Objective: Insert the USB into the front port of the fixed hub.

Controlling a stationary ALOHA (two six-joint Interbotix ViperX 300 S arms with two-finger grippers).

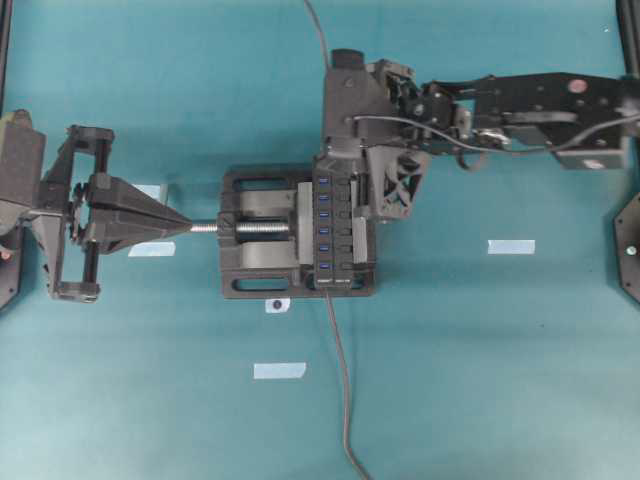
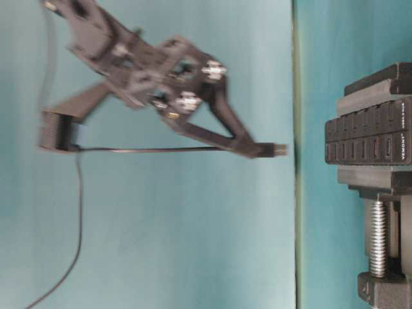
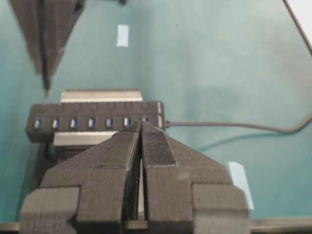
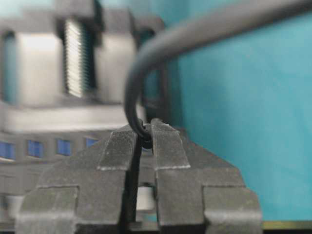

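Observation:
The fixed hub (image 1: 329, 228) is a narrow black bar with a row of blue ports, clamped in a black vise (image 1: 258, 262). It also shows in the table-level view (image 2: 370, 138) and the left wrist view (image 3: 95, 122). My right gripper (image 1: 335, 162) hovers over the hub's far end. It is shut on the USB, whose plug tip (image 2: 279, 149) sticks out toward the hub, apart from it. In the right wrist view the fingertips (image 4: 163, 141) pinch the plug's cable end (image 4: 146, 140), and the cable (image 4: 146, 68) loops up. My left gripper (image 1: 183, 226) is shut and empty by the vise screw, as the left wrist view (image 3: 141, 126) shows.
The vise's silver screw (image 1: 212, 227) points at my left gripper. The hub's own cable (image 1: 342, 380) runs to the near edge. The USB cable (image 1: 316, 30) trails off the far edge. Tape strips (image 1: 511, 246) (image 1: 279, 370) lie on the teal table.

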